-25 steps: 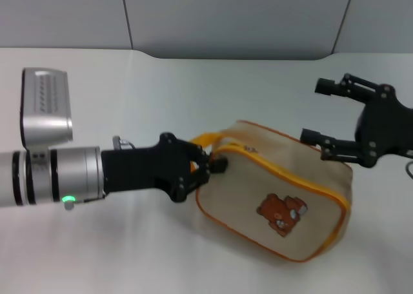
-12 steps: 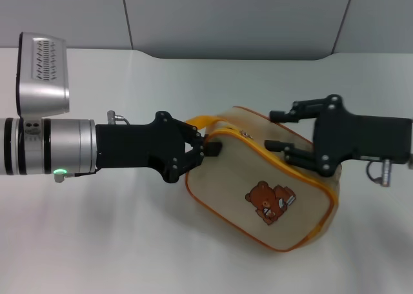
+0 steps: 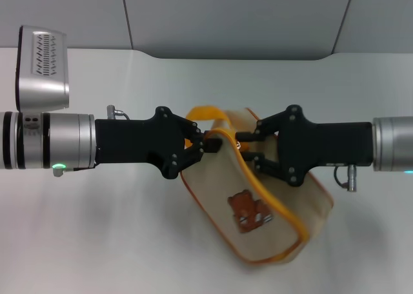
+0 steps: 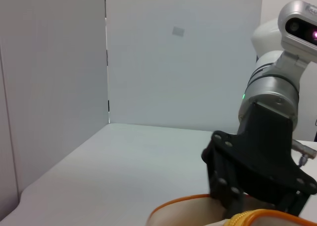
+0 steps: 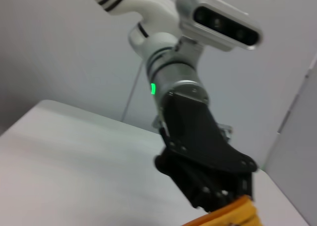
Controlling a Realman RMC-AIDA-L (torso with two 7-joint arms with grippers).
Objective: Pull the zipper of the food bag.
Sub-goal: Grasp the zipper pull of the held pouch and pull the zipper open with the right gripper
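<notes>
A plain white desk (image 3: 97, 242) fills the head view, backed by grey wall panels (image 3: 232, 17) at 12 o'clock. Nearest the camera, just right of centre toward 5 o'clock, the food bag (image 3: 258, 204) lies tilted on the desk, its cream face with the small brown bear print (image 3: 247, 211) turned up and its orange piping running round the edge. The bag's lower corner rests on the desk, while its upper end is raised between the two arms.

Along the bag's top, the zipper (image 3: 245, 171) curves down as a thin orange-edged line from the middle of the view. At its upper end, the left claw (image 3: 208, 146) reaches in from 9 o'clock and is clenched on the bag's corner, right under the orange strap loop (image 3: 206, 113). From 3 o'clock, the right claw (image 3: 243, 149) meets it, its fingers (image 3: 248, 134) closing in on either side of the zipper line, with a small silver glint between them; whether they touch it cannot be told.

In the left wrist view, the right claw (image 4: 233, 206) stands over the bag's orange edge; in the right wrist view, the left claw (image 5: 233, 194) sits on that edge.
</notes>
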